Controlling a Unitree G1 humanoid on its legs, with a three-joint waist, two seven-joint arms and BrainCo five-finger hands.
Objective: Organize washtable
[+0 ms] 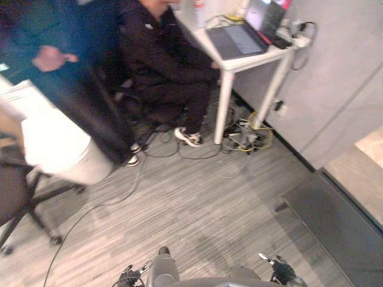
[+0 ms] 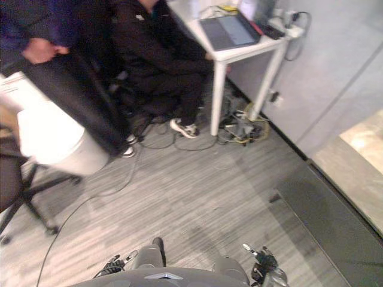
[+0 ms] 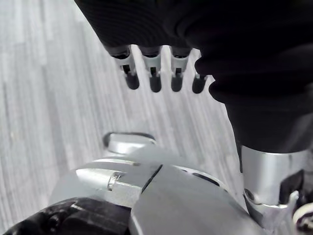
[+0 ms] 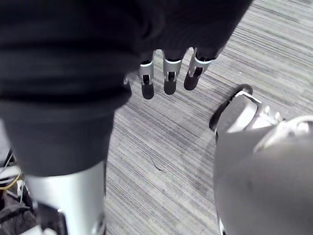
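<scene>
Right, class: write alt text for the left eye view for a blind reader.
A person in dark clothes sits at a white table with an open grey laptop. A second person stands beside a white round bin on grey plank flooring; the robot's left hand and right hand show at the bottom edge.

Floor grey, fine streaked grain; cabinet at right dark grey. Surface white; seated person in black, shoes white. Bin white.

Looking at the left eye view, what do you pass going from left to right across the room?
Dark office chair → white bin → seated person in black → white desk with a laptop → dark cabinet.
</scene>
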